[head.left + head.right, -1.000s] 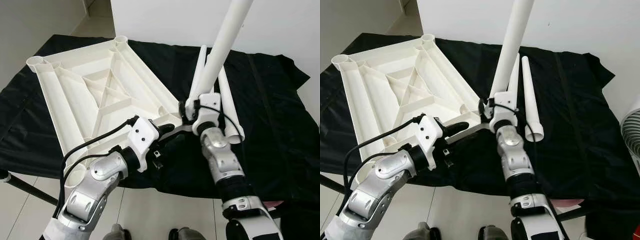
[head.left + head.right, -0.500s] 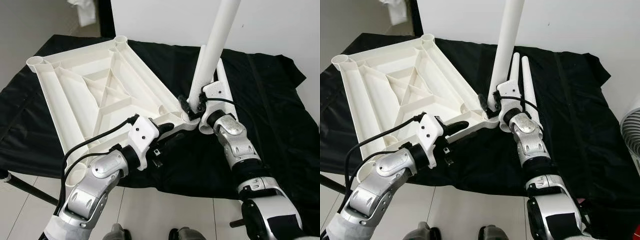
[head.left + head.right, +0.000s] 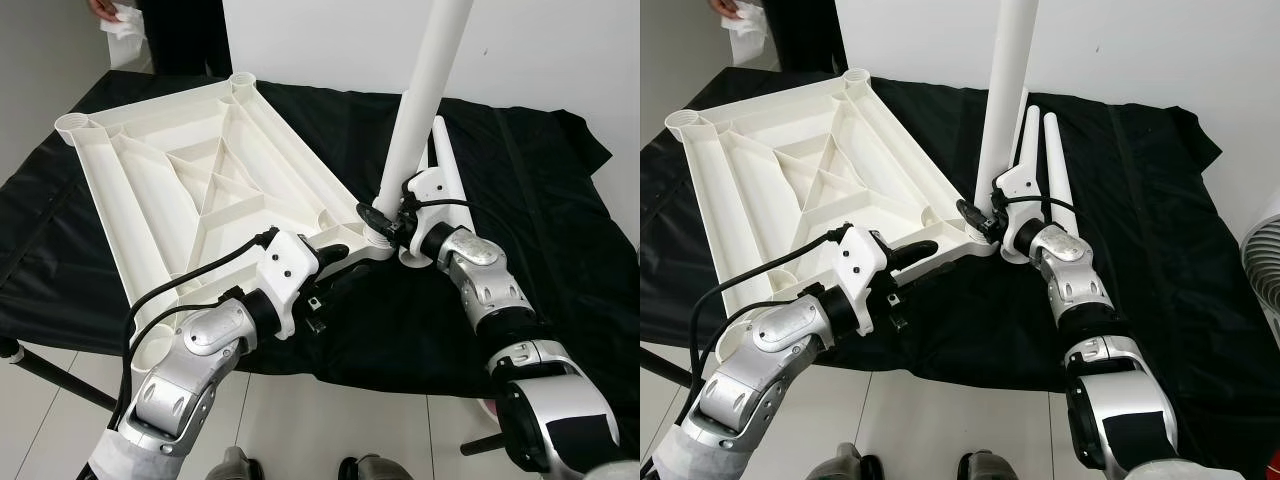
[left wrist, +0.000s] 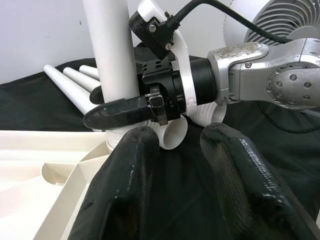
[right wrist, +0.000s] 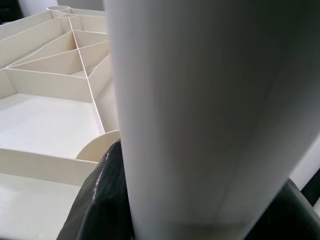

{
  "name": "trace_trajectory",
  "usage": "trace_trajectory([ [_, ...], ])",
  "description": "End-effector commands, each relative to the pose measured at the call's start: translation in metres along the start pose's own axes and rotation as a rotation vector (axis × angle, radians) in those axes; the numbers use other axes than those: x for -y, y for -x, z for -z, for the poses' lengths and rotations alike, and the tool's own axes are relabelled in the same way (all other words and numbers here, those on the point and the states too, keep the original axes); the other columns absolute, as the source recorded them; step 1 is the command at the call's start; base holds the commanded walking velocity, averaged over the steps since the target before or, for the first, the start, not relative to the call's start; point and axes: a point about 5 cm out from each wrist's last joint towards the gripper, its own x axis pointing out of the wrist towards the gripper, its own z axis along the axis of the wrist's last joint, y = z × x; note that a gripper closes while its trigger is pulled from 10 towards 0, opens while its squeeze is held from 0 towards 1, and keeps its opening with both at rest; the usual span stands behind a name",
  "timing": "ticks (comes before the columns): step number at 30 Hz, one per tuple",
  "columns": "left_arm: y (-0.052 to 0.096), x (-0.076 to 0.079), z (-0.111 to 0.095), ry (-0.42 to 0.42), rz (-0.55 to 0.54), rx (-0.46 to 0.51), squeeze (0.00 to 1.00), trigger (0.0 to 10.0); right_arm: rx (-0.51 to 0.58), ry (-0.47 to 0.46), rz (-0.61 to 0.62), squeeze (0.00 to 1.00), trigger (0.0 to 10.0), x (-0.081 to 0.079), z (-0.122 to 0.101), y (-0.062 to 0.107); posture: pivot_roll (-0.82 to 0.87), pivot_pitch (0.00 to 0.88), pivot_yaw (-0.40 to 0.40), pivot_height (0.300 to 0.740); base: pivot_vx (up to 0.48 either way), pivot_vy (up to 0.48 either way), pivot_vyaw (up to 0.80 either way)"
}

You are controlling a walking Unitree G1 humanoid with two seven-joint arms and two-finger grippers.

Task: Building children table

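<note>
- On the black cloth (image 3: 560, 200), your upturned white tabletop (image 3: 190, 180) lay ribs-up, its near left corner at the cloth's front edge, tiled floor (image 3: 330, 420) just below.
- To the right of the near right corner you had open cloth; three spare white legs (image 3: 1040, 150) lay side by side just behind the right arm, near the wall (image 3: 560, 50).
- Your right gripper (image 3: 385, 225) was clamped on the upright leg (image 3: 425, 90) at its base, which stood at the corner socket; seating depth could not be told.
- Right forearm ran up from the lower right, elbow bent, wrist angled left toward the corner.
- Your left gripper (image 4: 177, 165) pointed at the same corner from the near side, its fingers (image 4: 130, 175) parted with nothing between them, tips just beside the socket.
- Since a second ago the leg had swung from a rightward tilt to nearly vertical, and your right forearm had shifted right.
- The left arm had held its place.
- A person's hand (image 3: 105, 8) holding a white cloth had appeared at the far left corner.
</note>
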Motion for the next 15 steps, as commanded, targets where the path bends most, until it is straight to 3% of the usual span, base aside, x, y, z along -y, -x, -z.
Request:
trace_trajectory([
  [1,0.0,0.0,0.0,-0.007,-0.005,0.003,0.0,10.0,-0.042,-0.002,-0.028,0.0,9.4,-0.003,0.008,0.0,-0.05,0.09,0.023,0.74,0.0,0.0,0.0],
  [3,0.0,0.0,0.0,-0.006,-0.003,0.002,0.0,10.0,-0.056,-0.021,-0.014,0.0,10.0,-0.003,0.011,0.0,-0.05,0.09,0.023,0.74,0.0,0.0,0.0],
  [15,0.0,0.003,0.001,0.0,0.009,0.002,0.0,10.0,-0.094,-0.085,0.069,0.0,10.0,-0.004,0.022,-0.002,-0.06,0.094,0.024,0.74,0.0,0.0,0.0],
])
